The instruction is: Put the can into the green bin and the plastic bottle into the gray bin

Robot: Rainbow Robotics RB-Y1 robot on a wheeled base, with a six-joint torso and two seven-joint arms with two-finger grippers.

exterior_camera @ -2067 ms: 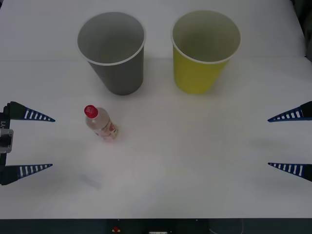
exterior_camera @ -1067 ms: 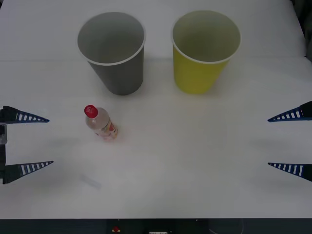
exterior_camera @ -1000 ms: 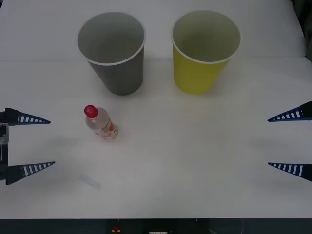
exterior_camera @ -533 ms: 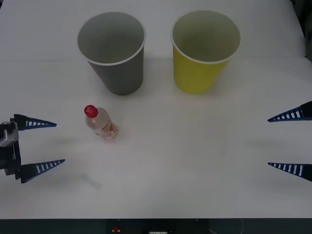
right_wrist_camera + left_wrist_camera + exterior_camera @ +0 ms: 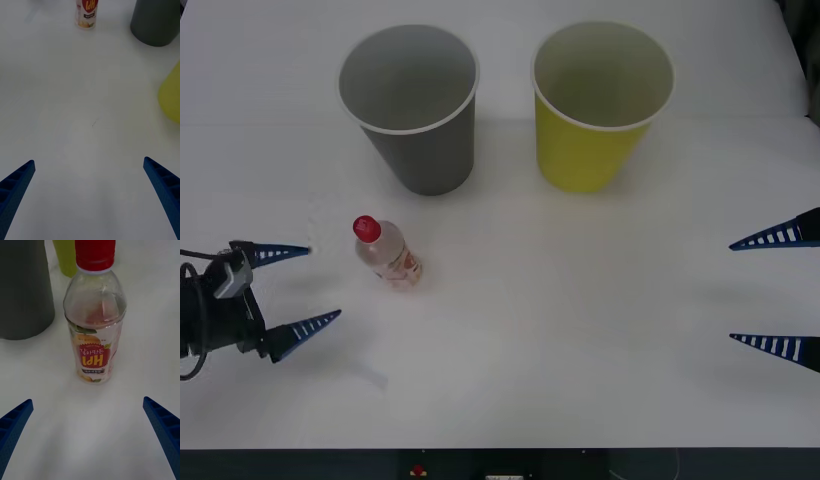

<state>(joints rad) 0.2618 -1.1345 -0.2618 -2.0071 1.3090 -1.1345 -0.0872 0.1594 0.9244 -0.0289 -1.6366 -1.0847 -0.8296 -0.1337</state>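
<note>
Front view shows the left gripper [image 5: 298,288], fingers apart, beside the upright plastic bottle [image 5: 387,254]: reaching is in hand, and closing around it comes next.

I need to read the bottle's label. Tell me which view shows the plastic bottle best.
The left wrist view: the plastic bottle stands upright, close and whole, red cap and label facing the camera. The front view shows it small, from above, ahead of the open left pincer. The right wrist view catches its lower label.
</note>
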